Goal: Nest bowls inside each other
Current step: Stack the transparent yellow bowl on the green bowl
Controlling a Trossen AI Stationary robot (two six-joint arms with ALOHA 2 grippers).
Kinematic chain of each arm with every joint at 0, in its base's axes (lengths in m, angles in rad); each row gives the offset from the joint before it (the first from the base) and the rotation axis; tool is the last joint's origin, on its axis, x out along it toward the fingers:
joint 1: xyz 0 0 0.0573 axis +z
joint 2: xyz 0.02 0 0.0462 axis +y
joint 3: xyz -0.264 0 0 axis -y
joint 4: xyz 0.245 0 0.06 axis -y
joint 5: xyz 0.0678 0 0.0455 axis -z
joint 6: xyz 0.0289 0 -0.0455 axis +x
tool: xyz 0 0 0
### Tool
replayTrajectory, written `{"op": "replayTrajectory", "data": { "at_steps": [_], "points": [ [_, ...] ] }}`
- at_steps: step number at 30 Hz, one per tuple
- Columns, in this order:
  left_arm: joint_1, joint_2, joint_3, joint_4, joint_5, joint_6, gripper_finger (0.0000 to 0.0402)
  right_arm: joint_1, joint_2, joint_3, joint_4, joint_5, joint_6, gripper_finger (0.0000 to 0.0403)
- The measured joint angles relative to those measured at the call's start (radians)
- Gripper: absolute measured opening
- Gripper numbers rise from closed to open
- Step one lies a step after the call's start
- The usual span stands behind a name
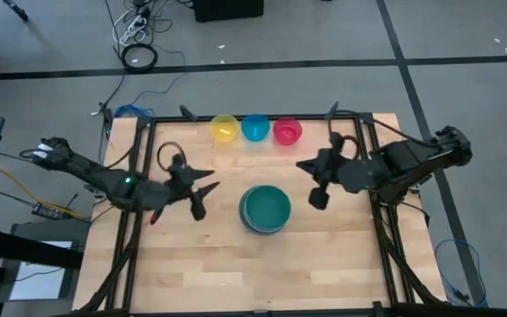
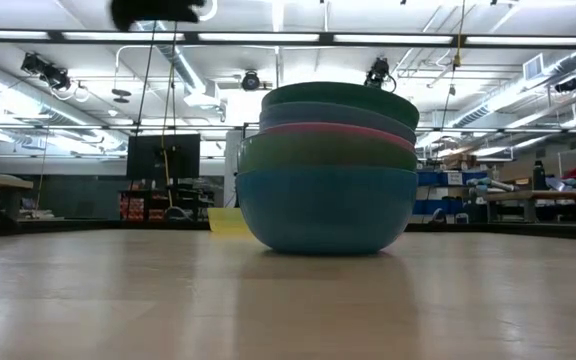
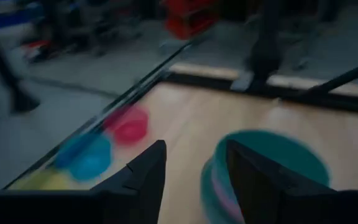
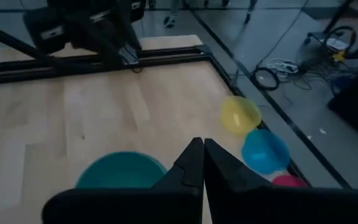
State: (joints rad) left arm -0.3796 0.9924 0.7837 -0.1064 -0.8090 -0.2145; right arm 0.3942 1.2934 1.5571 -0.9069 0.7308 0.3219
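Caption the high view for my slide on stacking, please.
Large bowls nested in one stack mid-table; yellow, blue and red small bowls lined along the far edge; both arms flank the stack.

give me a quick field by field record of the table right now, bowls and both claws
big bowls: one nested stack at table centre, teal bowl on top
small bowls: yellow, blue, magenta-red, in a row at the far edge, not nested
left claw: open, empty, left of the stack
right claw: shut, empty, right of the stack
left to do: the three small bowls
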Motion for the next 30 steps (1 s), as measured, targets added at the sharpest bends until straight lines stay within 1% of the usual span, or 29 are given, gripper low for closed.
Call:
{"op": "replayTrajectory", "data": {
  "at_steps": [3,8,12,15,17,20,23,27,30],
  "points": [
    [0.115,0.000,-0.033,0.123,0.127,0.081,0.0157,0.048,-0.049,-0.070,-0.001,0.030,0.056,0.0000],
    [0.331,0.007,-0.097,0.204,0.377,0.086,0.0139,0.136,-0.108,-0.166,-0.004,0.086,0.131,0.0000],
    [0.507,0.043,-0.119,0.137,0.466,0.067,0.0136,0.191,-0.137,-0.206,-0.004,0.115,0.163,0.0000],
    [0.642,0.111,-0.106,0.086,0.599,0.032,0.0136,0.219,-0.146,-0.215,-0.004,0.118,0.179,0.0000],
    [0.709,0.183,-0.082,0.051,0.667,0.029,0.0136,0.233,-0.146,-0.215,-0.003,0.118,0.179,0.0000],
    [0.771,0.304,-0.025,-0.012,0.705,0.069,0.0136,0.244,-0.146,-0.215,-0.003,0.118,0.178,0.0000],
    [0.816,0.416,0.071,-0.086,0.721,0.129,0.0136,0.253,-0.145,-0.215,-0.003,0.116,0.179,0.0000],
    [0.860,0.535,0.231,-0.276,0.721,0.246,0.0136,0.271,-0.145,-0.215,-0.004,0.112,0.182,0.0000],
    [0.895,0.594,0.355,-0.427,0.695,0.328,0.0139,0.287,-0.145,-0.215,-0.008,0.110,0.183,0.0000]
  ]
}}
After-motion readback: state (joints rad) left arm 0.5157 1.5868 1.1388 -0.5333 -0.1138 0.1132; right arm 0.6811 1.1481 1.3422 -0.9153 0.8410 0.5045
